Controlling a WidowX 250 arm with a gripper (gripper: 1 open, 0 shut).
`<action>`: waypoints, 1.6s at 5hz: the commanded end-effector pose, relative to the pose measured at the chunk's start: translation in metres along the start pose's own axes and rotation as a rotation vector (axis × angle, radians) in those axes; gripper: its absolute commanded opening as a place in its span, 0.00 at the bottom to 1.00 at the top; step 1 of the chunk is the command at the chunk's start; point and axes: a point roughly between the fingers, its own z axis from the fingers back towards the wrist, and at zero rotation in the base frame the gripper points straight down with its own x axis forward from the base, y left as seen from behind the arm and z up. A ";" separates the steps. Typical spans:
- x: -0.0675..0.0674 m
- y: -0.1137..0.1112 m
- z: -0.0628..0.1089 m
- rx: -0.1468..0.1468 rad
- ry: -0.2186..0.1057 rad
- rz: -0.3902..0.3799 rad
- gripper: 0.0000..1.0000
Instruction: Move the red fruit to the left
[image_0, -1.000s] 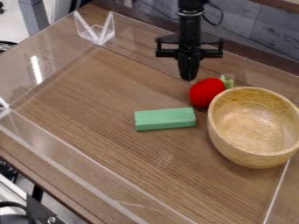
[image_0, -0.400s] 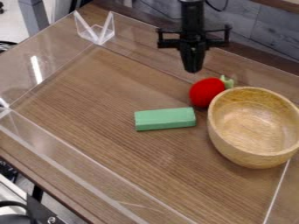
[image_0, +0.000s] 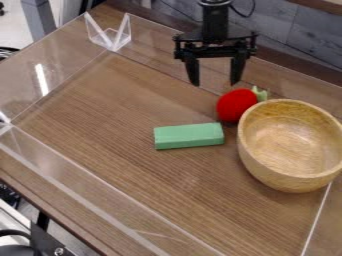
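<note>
- Since a second ago: one gripper (image_0: 215, 73) has risen slightly and spread its two fingers apart, where before they were pressed together; it grasps nothing
- One red fruit (image_0: 238, 104), with green top, on the table (image_0: 107, 130), touching the bowl's left rim, below and right of the fingertips, clear of them
- One wooden bowl (image_0: 290, 143), upright, at right
- One green block (image_0: 189, 136), lying flat, near centre, apart from fruit and bowl

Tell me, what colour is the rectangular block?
Green; the rectangular block shows clearly in the camera view.
</note>
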 end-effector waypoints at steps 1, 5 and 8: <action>-0.007 -0.017 0.008 -0.023 -0.060 -0.023 1.00; -0.026 -0.040 -0.016 0.006 -0.053 -0.006 0.00; -0.016 -0.030 0.047 -0.105 -0.056 -0.018 0.00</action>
